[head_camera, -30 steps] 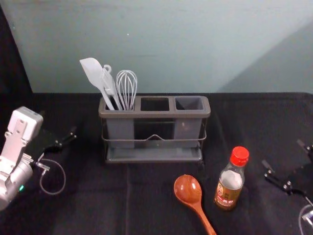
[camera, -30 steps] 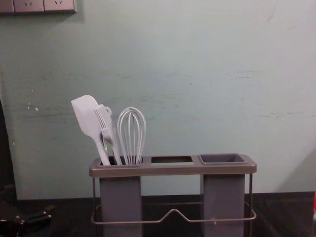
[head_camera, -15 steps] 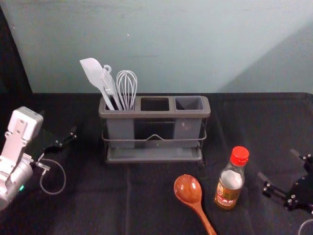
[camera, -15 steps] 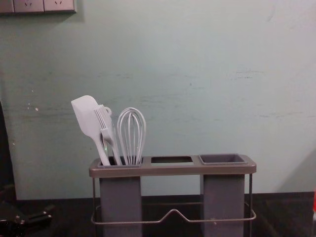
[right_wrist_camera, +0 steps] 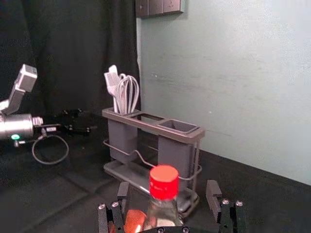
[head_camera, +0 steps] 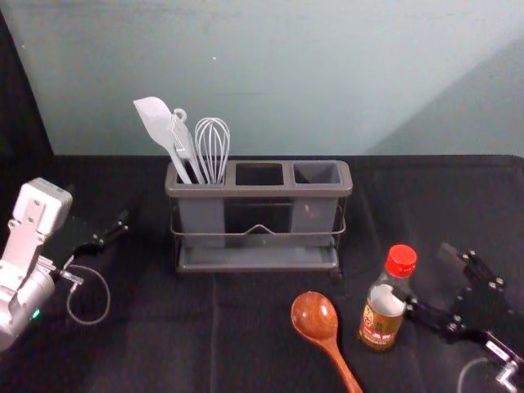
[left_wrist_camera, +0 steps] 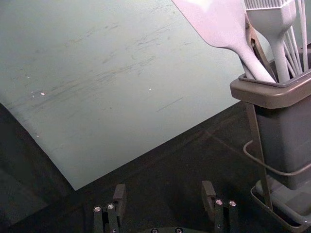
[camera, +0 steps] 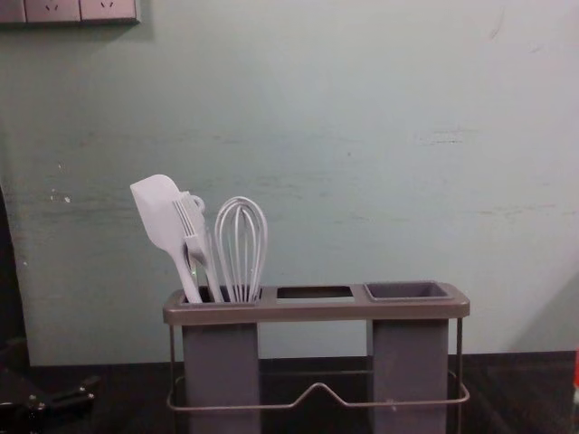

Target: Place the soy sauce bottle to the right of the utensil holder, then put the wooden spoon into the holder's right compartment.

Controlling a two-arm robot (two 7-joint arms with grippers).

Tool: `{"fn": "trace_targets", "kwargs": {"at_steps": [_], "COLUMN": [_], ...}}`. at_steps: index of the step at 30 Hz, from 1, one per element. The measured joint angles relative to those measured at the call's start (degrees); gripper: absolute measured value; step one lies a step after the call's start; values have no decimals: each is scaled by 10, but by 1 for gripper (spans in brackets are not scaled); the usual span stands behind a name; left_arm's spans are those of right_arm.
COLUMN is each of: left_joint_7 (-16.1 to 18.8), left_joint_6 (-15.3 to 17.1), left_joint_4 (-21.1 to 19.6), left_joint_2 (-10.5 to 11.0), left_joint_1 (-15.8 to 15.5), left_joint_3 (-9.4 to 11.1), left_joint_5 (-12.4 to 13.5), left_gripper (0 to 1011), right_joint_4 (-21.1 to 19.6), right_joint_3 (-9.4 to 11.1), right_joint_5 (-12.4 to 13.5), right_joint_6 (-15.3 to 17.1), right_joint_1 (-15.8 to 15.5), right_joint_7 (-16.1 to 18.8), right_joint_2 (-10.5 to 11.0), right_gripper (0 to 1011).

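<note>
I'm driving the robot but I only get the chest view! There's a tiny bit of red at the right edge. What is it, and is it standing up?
Observer: It's the cap of the bottle, and the head view shows the whole bottle standing upright.
Operator: Cool! So where's the spoon? I can't find it anywhere.
Observer: The head view has the spoon lying on the table, just left of the bottle.
Operator: And is the right tool ready to grab the bottle?
Observer: The right wrist view shows the right tool open, with the bottle ahead of its fingers; I can't tell whether they touch it.
</note>
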Motion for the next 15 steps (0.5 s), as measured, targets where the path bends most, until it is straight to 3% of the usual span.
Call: {"fn": "trace_targets", "kwargs": {"at_steps": [8,15], "left_joint_7": [0,0], "left_joint_6": [0,0], "left_joint_4": [0,0], "left_joint_2": [0,0], "left_joint_1": [0,0], "left_joint_3": [0,0], "left_joint_5": [0,0], "left_gripper": [1012,1011], "right_joint_4": [26,44], "right_joint_3": [-23,-31], "right_joint_5": [1,-5], "right_joint_6": [37,62], "right_joint_1": [56,86], "right_joint_7": [20,30], "right_joint_2": [-36,-58], "right_gripper": [1002,1003]}}
